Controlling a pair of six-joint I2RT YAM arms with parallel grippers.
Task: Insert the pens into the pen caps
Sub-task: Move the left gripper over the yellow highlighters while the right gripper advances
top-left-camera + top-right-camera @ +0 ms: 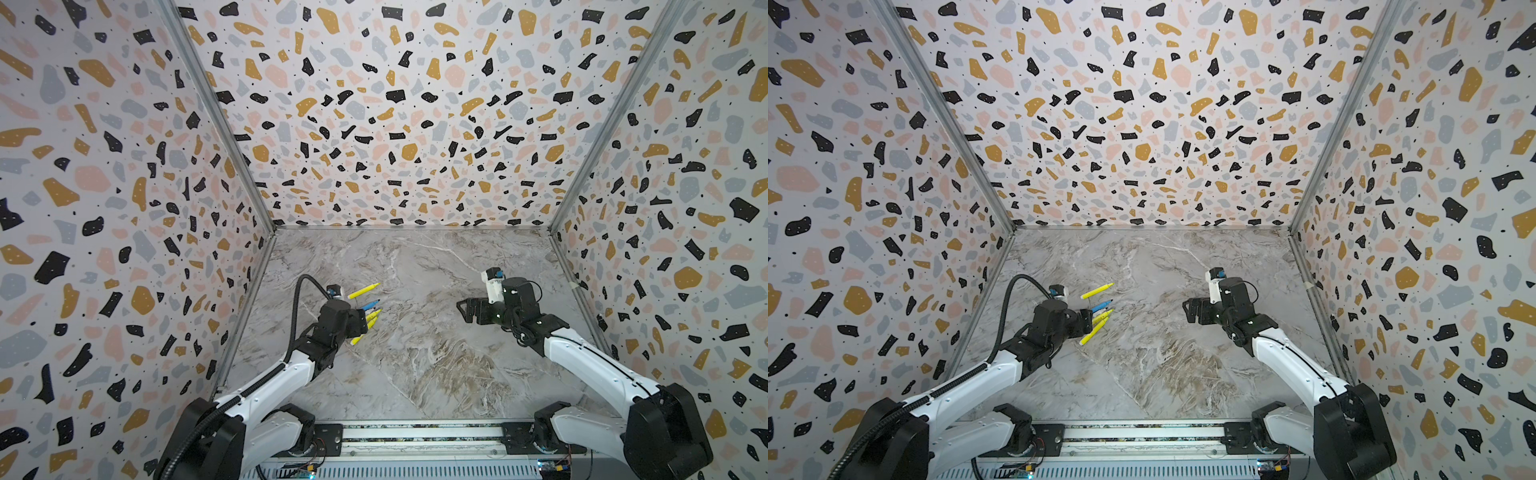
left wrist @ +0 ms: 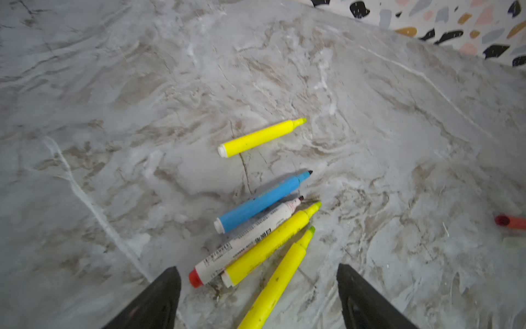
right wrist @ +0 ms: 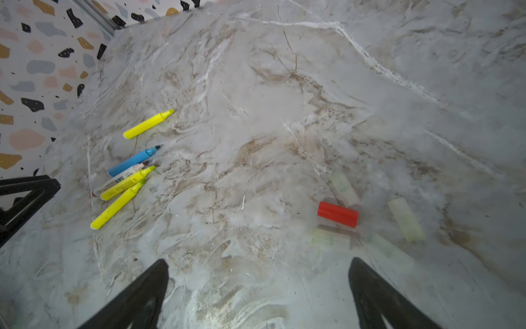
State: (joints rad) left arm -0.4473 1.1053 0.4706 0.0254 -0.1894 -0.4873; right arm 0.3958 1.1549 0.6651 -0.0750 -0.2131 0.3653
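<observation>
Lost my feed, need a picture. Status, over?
Left gripper open over the pens, gripping nothing. Right gripper open, empty, near the red cap. No pen capped yet. Nothing in the way.

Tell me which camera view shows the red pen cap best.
The right wrist view: the red cap lies whole and sharp on the marble table, with pale caps around it. The left wrist view catches only one end of it, at the frame's edge. In both top views I cannot find it.

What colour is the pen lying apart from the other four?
The lone pen is bright yellow with a white end, clearest in the left wrist view.
</observation>
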